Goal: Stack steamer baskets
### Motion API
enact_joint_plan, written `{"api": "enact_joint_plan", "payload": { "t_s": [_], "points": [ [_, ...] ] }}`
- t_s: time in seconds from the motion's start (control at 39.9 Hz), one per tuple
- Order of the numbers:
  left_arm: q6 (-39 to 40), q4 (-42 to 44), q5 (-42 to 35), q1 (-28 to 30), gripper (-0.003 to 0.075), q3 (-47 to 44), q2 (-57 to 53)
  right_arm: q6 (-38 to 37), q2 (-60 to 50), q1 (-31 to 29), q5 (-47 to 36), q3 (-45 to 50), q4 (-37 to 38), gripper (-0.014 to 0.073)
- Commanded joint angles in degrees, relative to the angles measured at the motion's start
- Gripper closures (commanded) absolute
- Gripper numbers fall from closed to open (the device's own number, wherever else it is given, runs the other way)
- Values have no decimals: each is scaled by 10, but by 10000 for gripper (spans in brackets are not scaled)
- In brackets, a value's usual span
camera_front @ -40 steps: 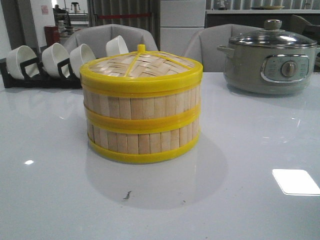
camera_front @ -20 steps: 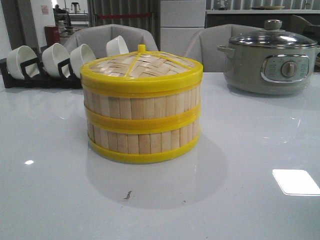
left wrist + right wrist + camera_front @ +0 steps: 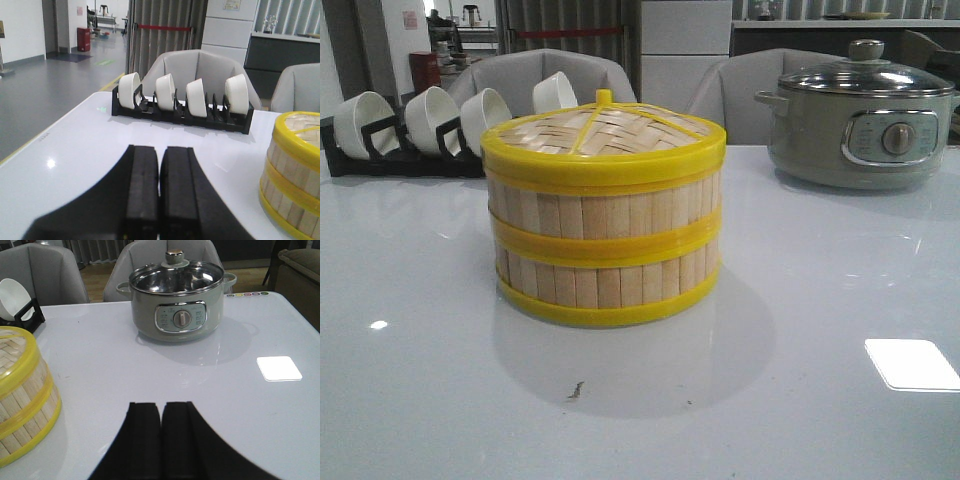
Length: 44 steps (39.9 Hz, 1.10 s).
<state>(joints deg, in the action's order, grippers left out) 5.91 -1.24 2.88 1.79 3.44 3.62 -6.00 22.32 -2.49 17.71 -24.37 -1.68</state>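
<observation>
- Bamboo-slatted steamer baskets (image 3: 605, 250) sit stacked mid-table (image 3: 820, 400), lid (image 3: 605, 135) on top.
- Stacking looks finished; nothing seems left to do.
- Left gripper (image 3: 159, 192) and right gripper (image 3: 161, 437): fingers pressed together, empty, beside the stack.

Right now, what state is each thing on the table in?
Steamer baskets: stacked, upright.
Woven lid: closed on the top basket.
Electric pot: glass lid on.
Bowls: four, on edge in the black rack.
Left gripper: fingers shut, empty.
Right gripper: fingers shut, empty.
</observation>
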Motion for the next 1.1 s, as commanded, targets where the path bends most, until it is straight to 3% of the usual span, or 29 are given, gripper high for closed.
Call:
{"api": "enact_joint_plan", "payload": {
  "t_s": [0.0, 0.1, 0.48, 0.7, 1.08],
  "points": [
    [1, -13, -97, 16, 635, -11, -16, 6, 2, -4, -48, -16, 1, 538],
    [1, -16, -129, 29, 635, -38, -30, 6, 2, -4, -48, -16, 1, 538],
    [-5, -3, -67, 24, 635, -38, -51, 6, 3, -4, -48, -16, 1, 538],
    [-5, 18, -63, -8, 635, -38, -51, 6, 3, -4, -48, -16, 1, 538],
    [-5, 23, -59, -7, 635, -38, -47, 6, 3, -4, -48, -16, 1, 538]
  ]
}}
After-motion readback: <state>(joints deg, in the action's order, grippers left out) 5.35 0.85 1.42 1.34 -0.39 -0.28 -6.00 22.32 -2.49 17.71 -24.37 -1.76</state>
